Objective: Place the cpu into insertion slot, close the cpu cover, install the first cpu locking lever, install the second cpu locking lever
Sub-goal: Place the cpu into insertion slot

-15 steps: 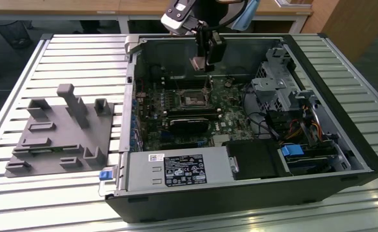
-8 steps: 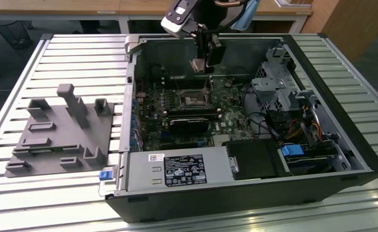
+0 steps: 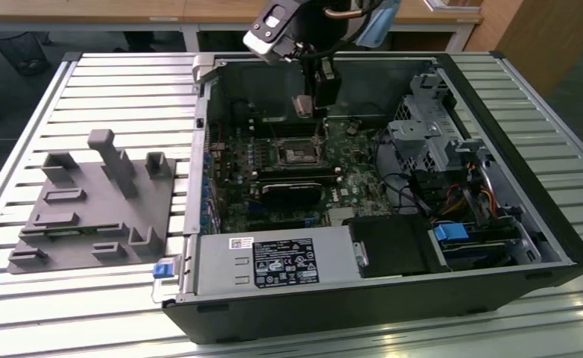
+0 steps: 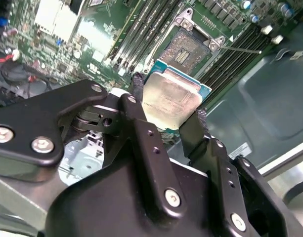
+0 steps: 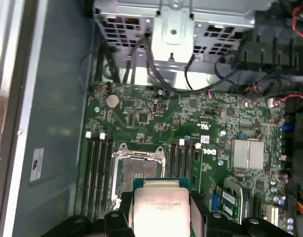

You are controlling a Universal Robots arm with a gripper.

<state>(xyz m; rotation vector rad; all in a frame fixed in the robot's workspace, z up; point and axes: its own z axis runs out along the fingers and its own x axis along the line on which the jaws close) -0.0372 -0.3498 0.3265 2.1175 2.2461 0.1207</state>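
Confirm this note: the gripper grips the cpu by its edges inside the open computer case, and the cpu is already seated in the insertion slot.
Not seated. In the second wrist view the cpu is held clear of the insertion slot, which lies empty beyond it. The rest stands: the gripper grips it by its edges inside the open computer case.
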